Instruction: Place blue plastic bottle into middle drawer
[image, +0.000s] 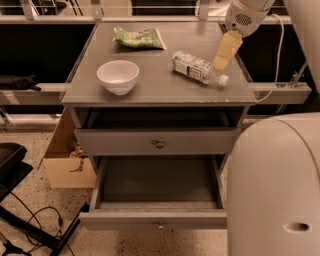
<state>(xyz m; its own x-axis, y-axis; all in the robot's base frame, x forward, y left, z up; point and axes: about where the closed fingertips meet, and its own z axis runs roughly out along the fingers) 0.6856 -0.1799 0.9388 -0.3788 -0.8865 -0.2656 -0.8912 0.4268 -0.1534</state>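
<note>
The blue plastic bottle (198, 68) lies on its side on the grey cabinet top (160, 85), right of centre, its white cap pointing toward the front right. My gripper (226, 51) hangs from the white wrist at the top right, just above and to the right of the bottle's cap end, apart from it. The middle drawer (159, 190) is the lowest one; it is pulled out, dark grey inside and holds nothing. Its small knob (160, 226) shows on the front.
A white bowl (118, 76) stands at the front left of the top. A green snack bag (138, 38) lies at the back. The knobbed drawer above (159, 143) is shut. A cardboard box (65, 160) stands left of the cabinet. My white arm body (275, 190) fills the lower right.
</note>
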